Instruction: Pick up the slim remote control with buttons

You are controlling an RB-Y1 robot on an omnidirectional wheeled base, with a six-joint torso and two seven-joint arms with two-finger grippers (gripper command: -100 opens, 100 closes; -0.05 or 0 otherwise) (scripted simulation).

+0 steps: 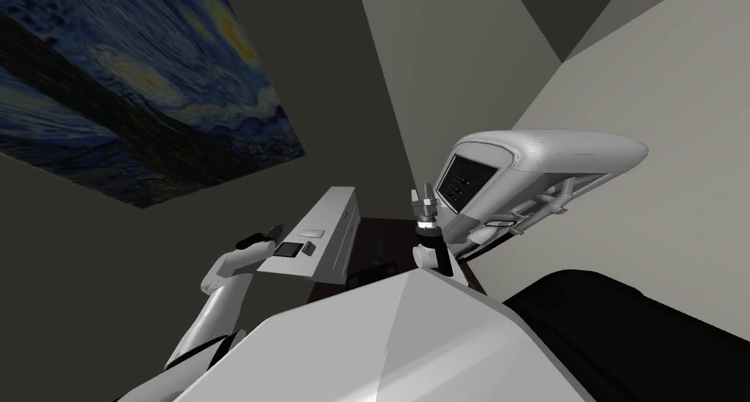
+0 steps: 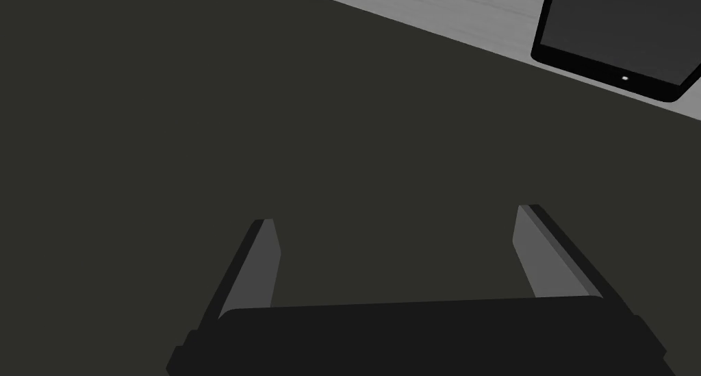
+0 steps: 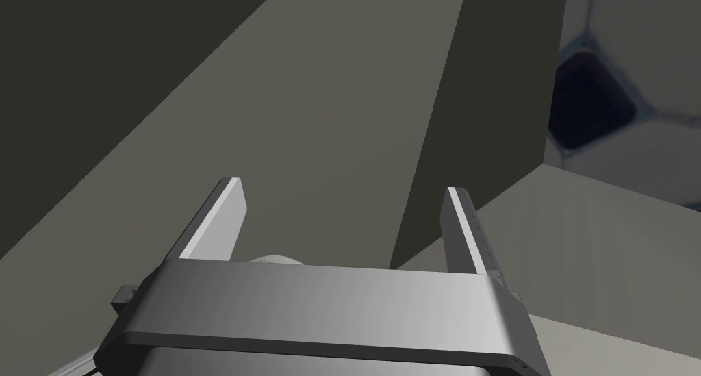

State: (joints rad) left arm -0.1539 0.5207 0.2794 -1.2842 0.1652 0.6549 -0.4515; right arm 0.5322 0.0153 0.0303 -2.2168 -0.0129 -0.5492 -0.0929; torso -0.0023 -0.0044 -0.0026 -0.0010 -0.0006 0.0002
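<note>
The left end effector (image 2: 396,214) hangs with its blades spread and nothing between them, off the near edge of the white drawered bench (image 1: 338,209) and over a flat dark olive surface. Its wrist view catches the bench's pale top and the corner of a black tablet (image 2: 616,29) ahead and to one side. In the head view, just past the tablet's far side, lies a small slim dark piece, which I take for the remote (image 1: 308,249). Its long axis seems to run across the bench's depth, though it is too small to be sure. A pale flat slab (image 1: 311,233) lies beyond it. The left arm is clearly nearer. The right end effector (image 3: 342,185), also spread, points upward, well apart from the bench.
</note>
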